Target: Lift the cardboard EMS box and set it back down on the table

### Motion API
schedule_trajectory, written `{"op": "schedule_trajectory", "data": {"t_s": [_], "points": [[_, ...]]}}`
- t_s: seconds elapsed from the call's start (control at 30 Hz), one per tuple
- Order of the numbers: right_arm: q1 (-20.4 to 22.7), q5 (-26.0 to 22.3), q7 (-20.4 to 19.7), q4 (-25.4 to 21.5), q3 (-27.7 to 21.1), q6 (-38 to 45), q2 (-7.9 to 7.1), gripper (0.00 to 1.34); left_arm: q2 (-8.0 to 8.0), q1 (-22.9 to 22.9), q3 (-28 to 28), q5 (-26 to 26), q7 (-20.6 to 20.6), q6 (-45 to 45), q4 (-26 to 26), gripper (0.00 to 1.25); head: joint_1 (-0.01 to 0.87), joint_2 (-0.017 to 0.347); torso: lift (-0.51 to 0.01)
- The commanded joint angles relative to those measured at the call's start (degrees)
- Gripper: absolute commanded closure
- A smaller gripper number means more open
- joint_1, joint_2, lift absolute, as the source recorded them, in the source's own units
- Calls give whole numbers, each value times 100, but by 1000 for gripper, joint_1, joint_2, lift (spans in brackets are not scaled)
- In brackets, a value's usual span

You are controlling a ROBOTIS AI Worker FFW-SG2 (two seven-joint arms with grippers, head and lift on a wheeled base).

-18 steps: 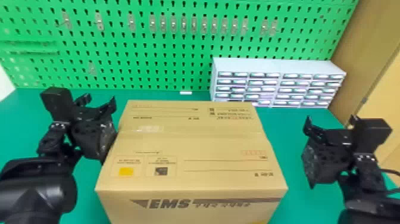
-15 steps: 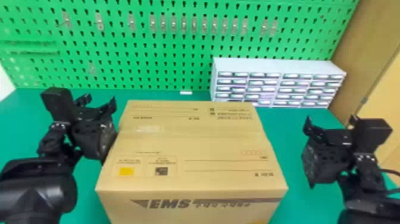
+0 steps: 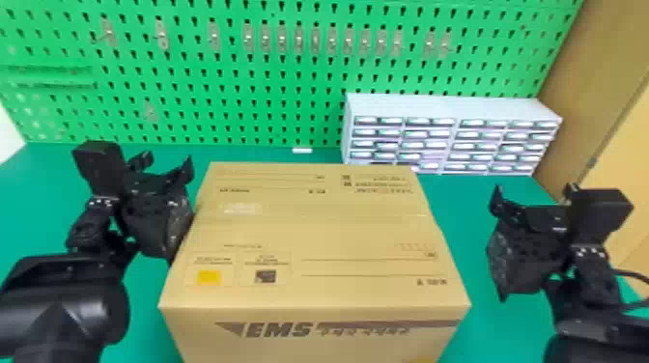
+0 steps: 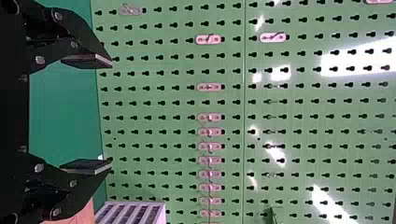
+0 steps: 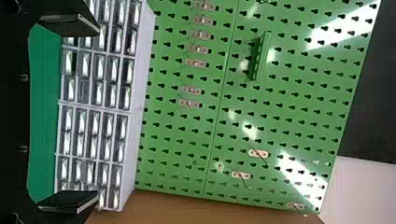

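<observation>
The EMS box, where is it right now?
The EMS box is low in the middle of the head view, on the green table, close beside the left gripper and farther from the right gripper.

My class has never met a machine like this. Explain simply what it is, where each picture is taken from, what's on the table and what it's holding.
This is a robot with two black arms. One picture looks down from its head; the other two come from cameras on its wrists and lie sideways.

On the green table stands a closed cardboard EMS box. Behind it are a pale drawer unit and a green pegboard.

The left pincer is close beside the box, the right pincer farther off on the other side. Both are open, holding nothing.
</observation>
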Motion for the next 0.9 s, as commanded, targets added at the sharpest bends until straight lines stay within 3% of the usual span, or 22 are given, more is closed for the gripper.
{"op": "schedule_trajectory", "data": {"t_s": [0.0,0.87], "points": [[-13,1,-2,0,3,0,0,75,1,-3,7,8,0,0,0,487,678,-14,1],[-22,27,-10,9,12,0,0,75,1,6,7,8,0,0,9,487,678,-14,-46]]}}
